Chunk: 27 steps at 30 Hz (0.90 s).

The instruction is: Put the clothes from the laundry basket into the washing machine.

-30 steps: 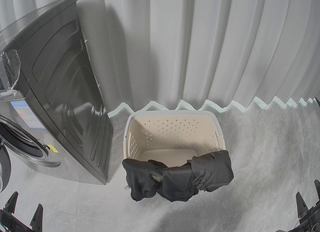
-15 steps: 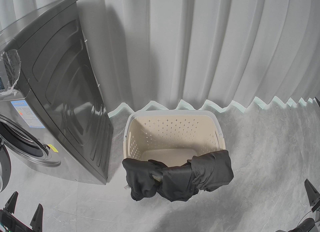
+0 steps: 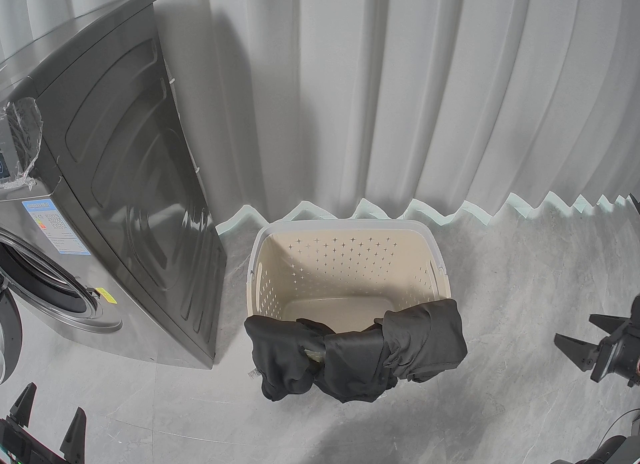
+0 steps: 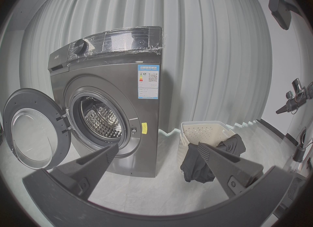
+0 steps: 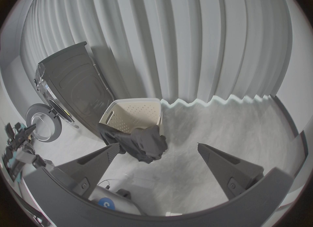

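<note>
Clothes (image 3: 360,355) draped over basket (image 3: 347,224) rim, nothing gripped

The black clothes are hung across the basket's near rim; the basket is set on the floor (image 3: 533,272) just right of the washer (image 3: 127,172), before the curtain (image 3: 400,85). The basket's beige bottom is seen from the head view, while the washer's door (image 4: 32,129), swung wide, and the steel drum (image 4: 102,120) are shown by the left wrist view. The left gripper (image 3: 52,402) is held low before the washer, fingers parted and holding nothing, with the clothes well apart to its right. The right gripper (image 3: 575,329) is held right of the basket, fingers likewise parted, near the clothes but not touching them.
</note>
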### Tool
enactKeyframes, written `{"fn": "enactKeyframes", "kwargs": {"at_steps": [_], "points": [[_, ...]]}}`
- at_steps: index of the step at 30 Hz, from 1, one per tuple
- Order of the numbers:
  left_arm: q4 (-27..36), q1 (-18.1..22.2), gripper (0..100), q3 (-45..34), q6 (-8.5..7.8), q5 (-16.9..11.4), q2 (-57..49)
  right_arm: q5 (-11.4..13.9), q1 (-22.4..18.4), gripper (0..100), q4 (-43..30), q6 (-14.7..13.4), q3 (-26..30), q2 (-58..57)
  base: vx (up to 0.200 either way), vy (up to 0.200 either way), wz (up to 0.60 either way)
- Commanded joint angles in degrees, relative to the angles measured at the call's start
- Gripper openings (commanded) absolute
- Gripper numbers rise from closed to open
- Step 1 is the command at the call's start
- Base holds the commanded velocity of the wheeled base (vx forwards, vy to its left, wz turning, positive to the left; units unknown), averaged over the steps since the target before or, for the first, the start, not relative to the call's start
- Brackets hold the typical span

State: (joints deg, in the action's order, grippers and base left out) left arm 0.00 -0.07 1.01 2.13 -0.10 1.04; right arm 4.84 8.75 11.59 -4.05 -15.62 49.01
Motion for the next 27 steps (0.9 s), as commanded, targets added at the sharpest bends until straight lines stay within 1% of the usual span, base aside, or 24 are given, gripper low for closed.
{"fn": "enactKeyframes", "kwargs": {"at_steps": [1,2,4,5,6,7,8,9,10,13,17,20,21,27], "points": [[0.0,0.07,100,-0.92,-0.02,0.01,-0.95,-0.36,5.31,100,5.55,-5.01,0.32,15.24,0.0,0.0,0.0],[0.0,0.07,100,-0.92,-0.02,0.01,-0.95,-0.8,6.28,100,7.48,-6.41,0.32,17.88,0.0,0.0,0.0],[0.0,-0.01,100,-0.92,-0.02,0.01,-0.95,-1.15,6.89,100,8.71,-7.38,0.24,20.16,0.0,0.0,0.0],[0.0,-0.01,100,-0.92,-0.02,0.01,-0.95,-1.41,7.68,100,10.99,-8.26,-0.03,23.94,0.0,0.0,0.0],[0.0,0.07,100,-0.92,-0.02,0.01,-0.95,-1.5,7.77,100,11.61,-8.35,-0.12,24.82,0.0,0.0,0.0],[0.0,0.07,100,-0.92,-0.02,0.01,-0.95,-1.5,8.21,100,13.81,-8.35,-0.12,27.46,0.0,0.0,0.0],[0.0,0.07,100,-0.92,-0.02,0.01,-0.95,-1.5,8.21,100,13.81,-8.35,-0.12,27.46,0.0,0.0,0.0],[0.0,-0.01,100,-0.92,-0.02,0.01,-0.95,-1.59,8.74,100,17.32,-8.43,-0.03,31.68,0.0,0.0,0.0],[0.0,0.07,100,-0.92,-0.02,0.01,-0.95,-1.59,8.91,100,18.29,-8.43,-0.03,32.91,0.0,0.0,0.0],[0.0,-0.01,100,-0.92,-0.55,-0.08,-0.95,-1.59,9.53,100,22.51,-8.43,-0.56,39.15,0.0,0.0,0.0],[0.0,-0.01,100,-0.92,-0.9,-0.17,-0.95,-1.59,9.62,100,26.55,-8.17,-1.43,44.51,0.0,0.0,0.0],[0.0,0.07,100,-0.92,-0.55,-0.17,-0.95,-1.5,9.62,100,27.96,-8.17,-1.96,47.15,0.0,0.0,0.0],[-0.09,0.07,100,-0.92,-0.29,-0.17,-0.95,-1.59,9.53,100,29.28,-8.52,-3.02,49.96,0.0,0.0,0.0],[0.0,0.07,100,-0.92,-0.2,-0.08,-0.95,-1.76,9.44,100,34.37,-8.35,-5.74,59.01,0.0,0.0,0.0]]}}
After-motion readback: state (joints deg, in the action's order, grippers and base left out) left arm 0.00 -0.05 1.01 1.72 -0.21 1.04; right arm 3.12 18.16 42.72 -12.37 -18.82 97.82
